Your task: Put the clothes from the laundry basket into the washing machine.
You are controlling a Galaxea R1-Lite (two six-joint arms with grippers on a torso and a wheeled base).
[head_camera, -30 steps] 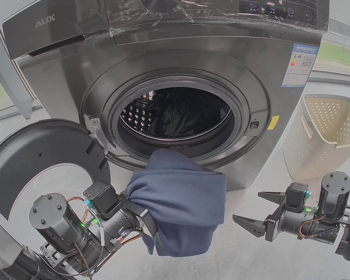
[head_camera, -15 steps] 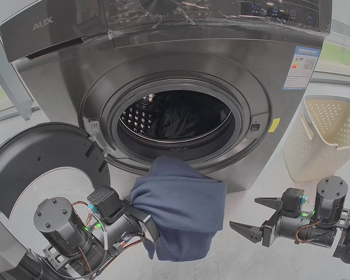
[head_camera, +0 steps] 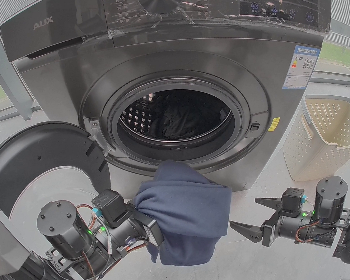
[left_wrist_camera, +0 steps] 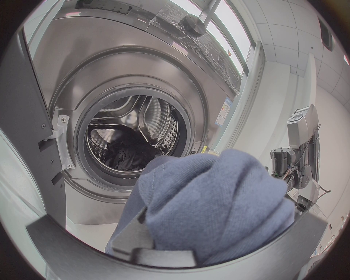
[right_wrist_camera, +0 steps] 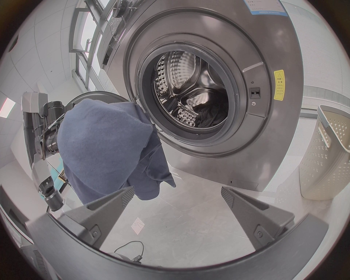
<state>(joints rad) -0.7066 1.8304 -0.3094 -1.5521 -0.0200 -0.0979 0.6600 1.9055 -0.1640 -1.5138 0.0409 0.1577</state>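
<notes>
the left claw (head_camera: pixel 156 233) was clamped on a bunched blue garment (head_camera: pixel 188 212), which draped over it and hung below, off the floor. near it, on the far side of the garment, the right claw (head_camera: pixel 248 212) stood wide and held nothing. beyond the left claw the washing machine (head_camera: pixel 173 54) gaped, its door (head_camera: pixel 34 160) swung open on that claw's side, dark clothes (head_camera: pixel 181 118) lying in the drum. beyond the right claw, beside the machine, stood the cream laundry basket (head_camera: pixel 308 160).

Head camera looks down; both wrist cameras, low, share the grey steel front-loading washing machine (head_camera: pixel 232 57) beyond the right gripper (head_camera: pixel 243 213).
</notes>
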